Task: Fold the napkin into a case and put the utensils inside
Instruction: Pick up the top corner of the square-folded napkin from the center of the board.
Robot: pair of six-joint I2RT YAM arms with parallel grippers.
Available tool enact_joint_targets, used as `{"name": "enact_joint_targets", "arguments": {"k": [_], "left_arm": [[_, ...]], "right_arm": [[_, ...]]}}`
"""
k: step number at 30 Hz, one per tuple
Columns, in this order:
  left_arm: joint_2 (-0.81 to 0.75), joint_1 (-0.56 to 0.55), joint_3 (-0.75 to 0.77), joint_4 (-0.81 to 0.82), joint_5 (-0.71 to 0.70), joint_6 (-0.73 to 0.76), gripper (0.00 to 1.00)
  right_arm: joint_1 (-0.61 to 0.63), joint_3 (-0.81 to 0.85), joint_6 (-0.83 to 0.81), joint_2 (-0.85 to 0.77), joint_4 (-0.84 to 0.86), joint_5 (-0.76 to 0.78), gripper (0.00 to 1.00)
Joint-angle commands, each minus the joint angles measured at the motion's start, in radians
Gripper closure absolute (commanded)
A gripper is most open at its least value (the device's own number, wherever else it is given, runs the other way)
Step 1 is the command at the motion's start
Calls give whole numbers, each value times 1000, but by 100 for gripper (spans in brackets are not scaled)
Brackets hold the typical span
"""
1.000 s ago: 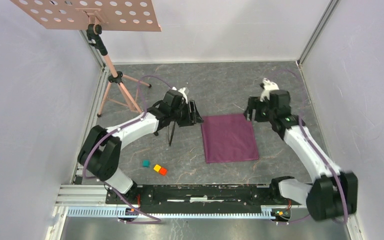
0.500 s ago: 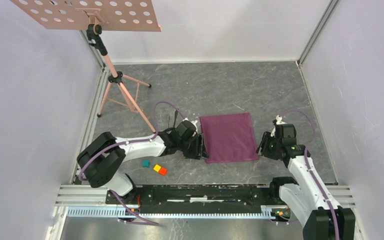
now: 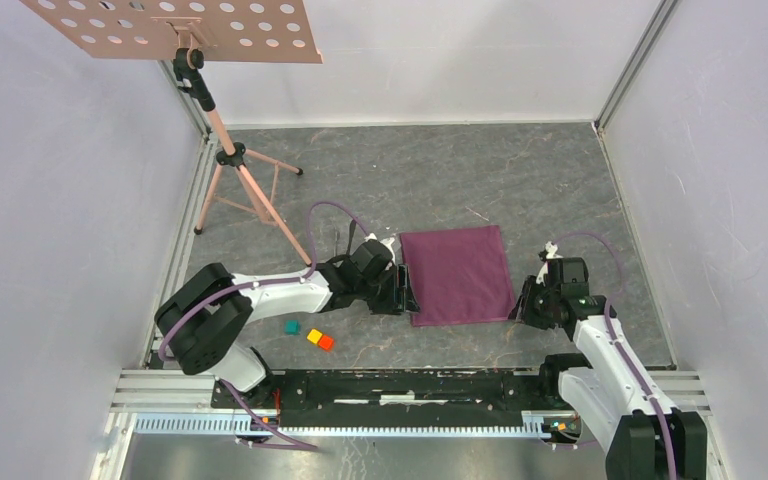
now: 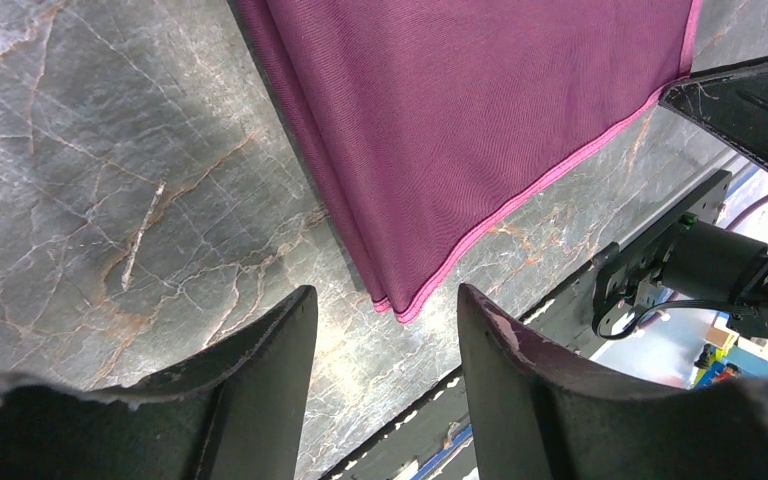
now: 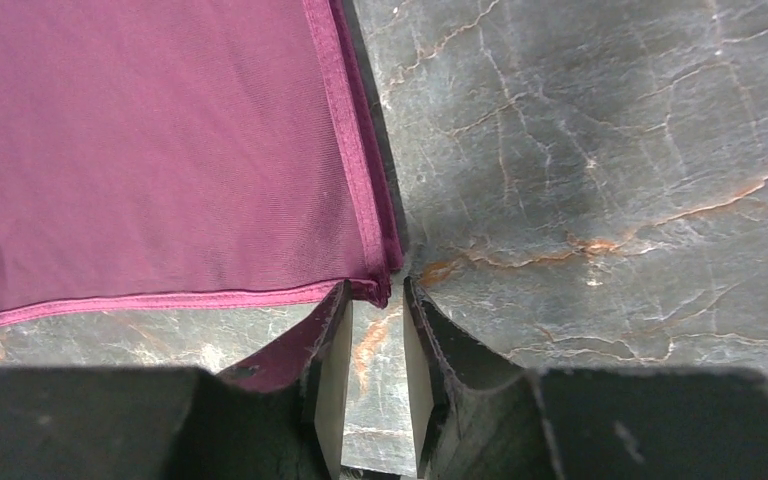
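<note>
Both arms have swung from the napkin's far edge to its near corners, and in the last half second the right one has edged further in toward its corner. I judge a two-handed fold is being set up, with neither corner grasped yet.

The right gripper [image 5: 378, 300] has its fingers only a narrow slit apart, with bare table visible between them. The napkin's [image 5: 160, 150] near right corner lies right at the mouth of that slit, touching or nearly touching the tips but not pinched. The left gripper [image 4: 385, 300] is spread wide and holds nothing. The other near corner, with its doubled pink hem, sits just ahead of the gap between its fingers.

From above, the napkin [image 3: 457, 272] lies flat at centre frame, the left gripper [image 3: 400, 295] at its lower left corner and the right gripper [image 3: 522, 308] at its lower right.

Left of the cloth's upper left corner lie thin dark shapes, probably the utensils [image 3: 343, 240], too small to be sure. Three small blocks [image 3: 313, 336] sit at lower left, well clear of the cloth.
</note>
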Motion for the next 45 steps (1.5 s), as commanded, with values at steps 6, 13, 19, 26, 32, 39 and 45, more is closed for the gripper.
{"name": "enact_joint_targets", "arguments": {"k": [6, 13, 19, 26, 32, 39, 45], "left_arm": [[16, -7, 27, 40, -6, -15, 39], [19, -7, 20, 40, -4, -14, 39], [23, -6, 12, 40, -4, -14, 39], [26, -7, 9, 65, -1, -16, 39], [36, -7, 6, 68, 2, -16, 40], [37, -7, -1, 79, 7, -19, 40], [28, -6, -11, 77, 3, -19, 41]], "right_arm": [[-2, 43, -18, -5, 2, 8, 67], [-1, 61, -23, -5, 3, 0, 68], [-2, 67, -32, 5, 13, -3, 71], [-2, 39, -26, 23, 41, -23, 72], [-1, 48, -24, 9, 30, -23, 82], [-1, 38, -24, 16, 37, -31, 78], [-1, 38, -25, 18, 42, -44, 91]]}}
